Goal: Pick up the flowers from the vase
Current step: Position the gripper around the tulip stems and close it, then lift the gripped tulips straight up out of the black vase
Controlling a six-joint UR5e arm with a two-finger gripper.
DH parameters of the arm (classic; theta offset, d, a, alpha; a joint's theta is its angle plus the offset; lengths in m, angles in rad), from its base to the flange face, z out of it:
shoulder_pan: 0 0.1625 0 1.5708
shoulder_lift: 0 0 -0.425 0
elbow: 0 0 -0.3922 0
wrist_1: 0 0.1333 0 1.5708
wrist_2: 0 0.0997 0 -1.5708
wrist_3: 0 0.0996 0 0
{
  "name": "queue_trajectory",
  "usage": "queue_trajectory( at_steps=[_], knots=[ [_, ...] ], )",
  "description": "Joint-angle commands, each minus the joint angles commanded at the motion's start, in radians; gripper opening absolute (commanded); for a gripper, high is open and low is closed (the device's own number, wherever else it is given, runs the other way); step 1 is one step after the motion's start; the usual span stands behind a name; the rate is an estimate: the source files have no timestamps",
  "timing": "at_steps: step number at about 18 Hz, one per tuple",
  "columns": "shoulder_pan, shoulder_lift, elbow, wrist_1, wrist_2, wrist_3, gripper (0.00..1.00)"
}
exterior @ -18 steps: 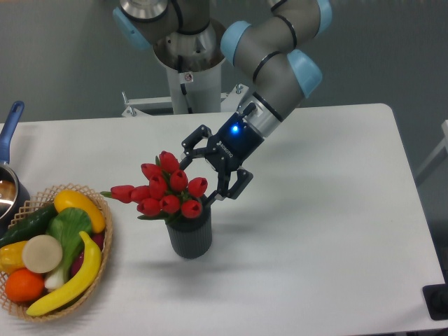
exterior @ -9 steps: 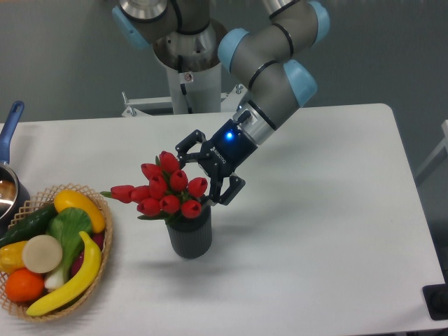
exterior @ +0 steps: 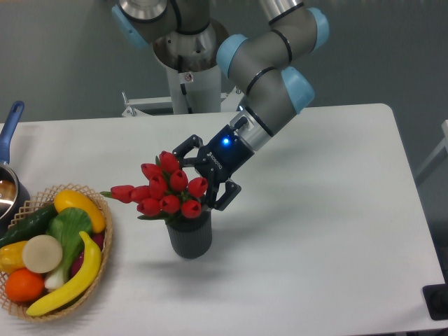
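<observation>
The flowers (exterior: 162, 190), a bunch of red tulip buds with green leaves, stand in the dark grey ribbed vase (exterior: 190, 236) near the middle of the table. My gripper (exterior: 194, 179) comes in from the upper right, tilted down to the left, and is open. Its fingers (exterior: 225, 197) spread around the right side of the bunch, the upper one by the top bud and the lower one just above the vase's mouth. The buds hide the fingertips, so I cannot see whether they touch the stems.
A woven wicker basket (exterior: 104, 253) of toy fruit and vegetables sits at the front left. A pot with a blue handle (exterior: 10, 126) pokes in at the left edge. The arm's base (exterior: 187, 77) stands behind the table's far edge.
The gripper has slid left and slightly down toward the flowers, still open, and its fingers now reach around the right side of the bunch. Flowers and vase have not moved.
</observation>
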Motion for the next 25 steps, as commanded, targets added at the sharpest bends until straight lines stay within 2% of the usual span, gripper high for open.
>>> queue_trajectory(
  at_steps=[4, 9, 12, 14, 16, 21, 25],
  knots=[
    [-0.002, -0.006, 0.005, 0.0, -0.002, -0.002, 1.0],
    [-0.002, -0.006, 0.005, 0.003, -0.003, 0.0, 0.72],
    [-0.002, -0.006, 0.006, 0.002, -0.008, 0.003, 0.63],
    [0.0, -0.008, 0.009, 0.002, -0.009, 0.002, 0.61],
    [0.0, -0.006, 0.012, 0.002, -0.009, -0.005, 0.52],
    [0.005, -0.006, 0.026, 0.002, -0.031, -0.008, 0.51],
    [0.009, 0.008, 0.058, 0.002, -0.063, -0.09, 0.51]
  ],
)
